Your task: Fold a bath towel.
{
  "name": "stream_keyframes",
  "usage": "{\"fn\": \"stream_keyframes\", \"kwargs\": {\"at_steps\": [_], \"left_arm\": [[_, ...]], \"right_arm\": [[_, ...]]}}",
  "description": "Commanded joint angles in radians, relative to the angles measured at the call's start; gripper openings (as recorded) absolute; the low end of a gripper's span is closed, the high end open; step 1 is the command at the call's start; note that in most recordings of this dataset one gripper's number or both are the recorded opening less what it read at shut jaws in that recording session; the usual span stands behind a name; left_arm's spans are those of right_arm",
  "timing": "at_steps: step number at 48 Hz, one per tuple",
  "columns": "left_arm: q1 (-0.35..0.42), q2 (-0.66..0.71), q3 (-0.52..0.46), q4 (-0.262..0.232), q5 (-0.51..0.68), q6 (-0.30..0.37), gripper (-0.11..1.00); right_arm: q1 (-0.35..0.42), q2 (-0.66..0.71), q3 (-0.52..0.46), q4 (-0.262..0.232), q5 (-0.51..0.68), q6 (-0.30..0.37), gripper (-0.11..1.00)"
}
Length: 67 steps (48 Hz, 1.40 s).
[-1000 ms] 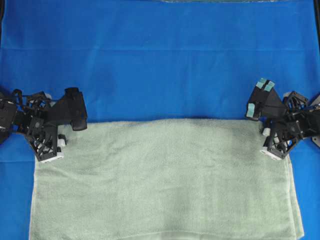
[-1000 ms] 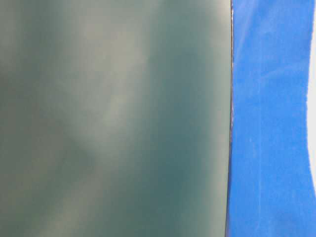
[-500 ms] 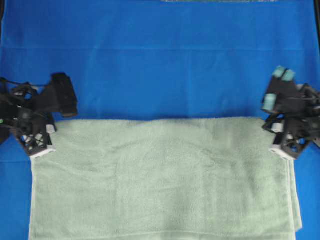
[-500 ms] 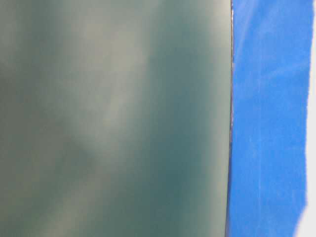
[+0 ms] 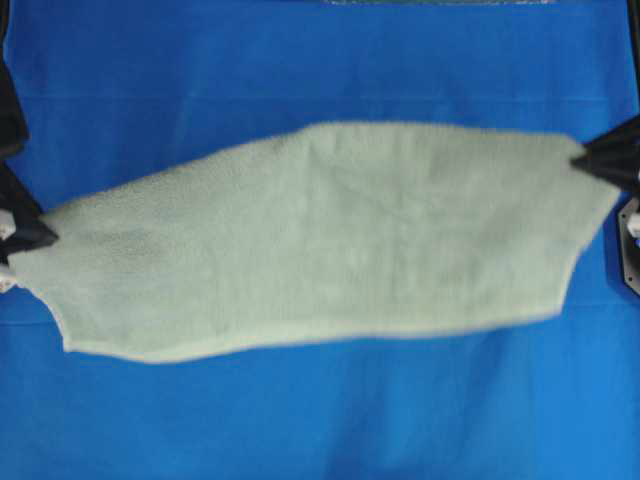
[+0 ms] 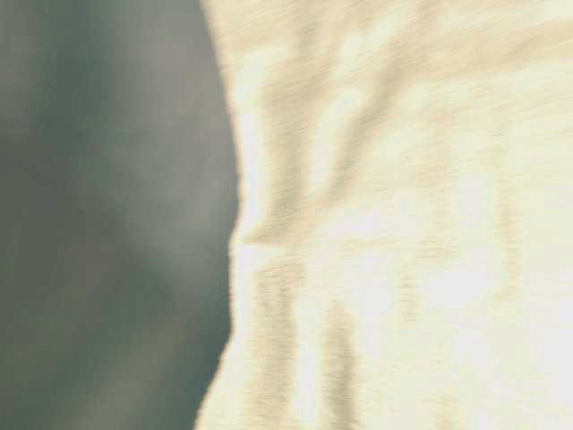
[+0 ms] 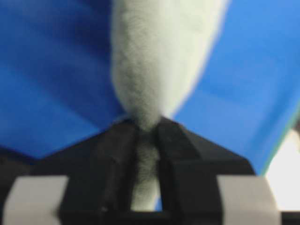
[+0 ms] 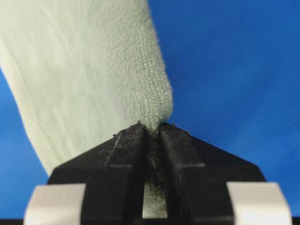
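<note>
Across the middle of the overhead view, the large pale sage-green terry-cloth bath towel (image 5: pixel 330 240) hangs stretched between my two grippers, its long axis running left to right above the bright blue cloth table cover (image 5: pixel 320 420). My left gripper (image 5: pixel 30 232) sits at the left edge of the frame, a little lower in the picture, its black jaws pinched tight on one bunched end of the towel, as the left wrist view shows. My right gripper (image 5: pixel 600 160) sits at the right edge, a little higher, jaws clamped just as tightly on the other end. The towel sags and blurs along its lower edge. Each arm is equally close to its own end. Bare blue cover lies open above and below the towel, which I judge leaves room to lay it down or carry one edge over.
</note>
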<state>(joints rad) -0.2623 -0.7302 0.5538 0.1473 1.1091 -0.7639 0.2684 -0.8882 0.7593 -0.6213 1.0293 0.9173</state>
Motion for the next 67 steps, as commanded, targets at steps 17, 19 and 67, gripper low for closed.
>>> {"fn": "stream_keyframes", "kwargs": {"at_steps": [17,19,67], "left_arm": [[-0.192,0.210,-0.172,0.000,-0.298,-0.002,0.08],[-0.202,0.236,-0.193,0.000,-0.311,-0.002,0.08],[-0.258,0.518,-0.311,0.020,-0.383,-0.195,0.08]], "right_arm": [[-0.362,0.135,-0.112,-0.357,-0.048,-0.005,0.12],[-0.399,0.150,-0.121,-0.371,-0.071,-0.006,0.12],[-0.103,0.212,-0.118,-0.307,0.580,0.158,0.12]]}}
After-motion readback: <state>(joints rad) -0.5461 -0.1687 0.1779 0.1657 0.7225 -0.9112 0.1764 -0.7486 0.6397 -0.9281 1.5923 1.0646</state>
